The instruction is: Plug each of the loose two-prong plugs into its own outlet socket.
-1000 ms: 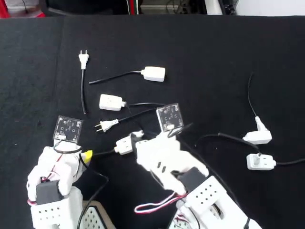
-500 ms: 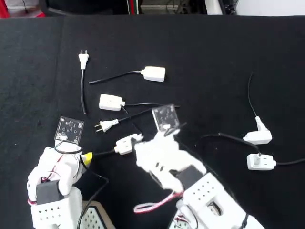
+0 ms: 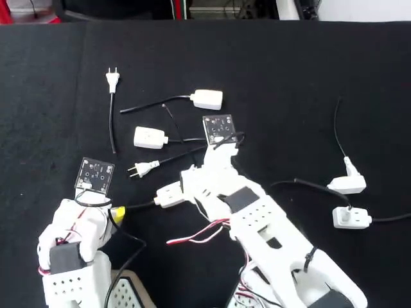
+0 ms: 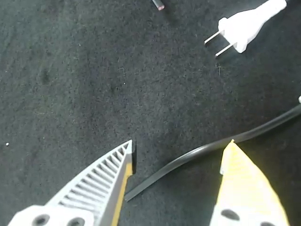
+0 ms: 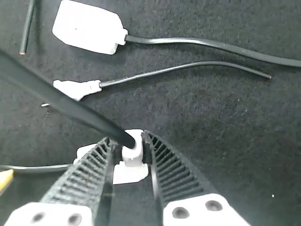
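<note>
Right wrist view: the right gripper [image 5: 127, 140] has ribbed black jaws nearly closed, pinching the sides of a blocky white plug [image 5: 133, 150], from which a thick black cord [image 5: 56, 101] runs.

Left wrist view: the left gripper [image 4: 180, 147] gapes wide and holds nothing. One finger is ribbed white, the other smooth yellow, with a thin cable [image 4: 188, 157] lying between them.

High view: black felt table [image 3: 308, 77]. The pinched plug sits mid-table, with a flat two-prong plug [image 3: 142, 169] near it and a rounded socket [image 3: 149, 137] beyond. Broad bare cloth lies toward the far edge.

Black felt-like cloth [image 3: 289, 70] over the whole table I work on, pale perforated plate [image 3: 125, 294] at its near edge, beyond its far edge a red strip [image 3: 32, 19], red and green wires [image 3: 182, 9], a white surface [image 3: 366, 9]
</note>
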